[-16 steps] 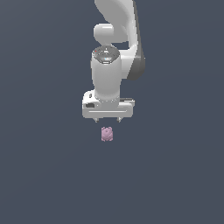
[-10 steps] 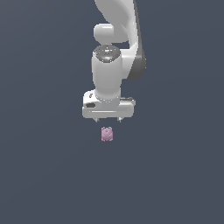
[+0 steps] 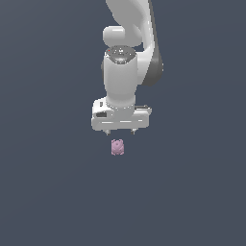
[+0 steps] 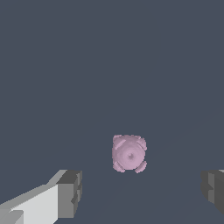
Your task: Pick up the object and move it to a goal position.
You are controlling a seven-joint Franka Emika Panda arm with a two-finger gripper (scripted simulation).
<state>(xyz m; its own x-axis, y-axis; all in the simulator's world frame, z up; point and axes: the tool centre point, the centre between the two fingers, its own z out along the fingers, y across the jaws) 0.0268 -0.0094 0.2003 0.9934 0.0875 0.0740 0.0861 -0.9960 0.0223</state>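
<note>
Gripper: your white gripper [image 3: 120,133] points straight down from the arm, and its jaws stand wide apart with nothing between them. In the wrist view you see the two grey fingertips [image 4: 70,192] set far to either side of the frame, with a broad gap between them.

Fingers: in the exterior view you can make out only two short tips poking out under the wide white gripper body, one toward each end.

Blob: the small pink-mauve blob [image 3: 117,147] sits just below your gripper, apart from it and touching neither finger. In the wrist view the blob [image 4: 128,153] lies between the two fingertips, a little closer to one than to the other, and beyond them. It is lumpy, with small knobs at its corners and a rounded bump in the middle of the face you see. It is much narrower than the gap between the fingers.

Arm: the white arm [image 3: 126,72] rises straight above the gripper, with a dark grey part showing on the exterior view's right.

Ground: a plain dark blue-grey surface [image 3: 48,192] fills the background in both views.
</note>
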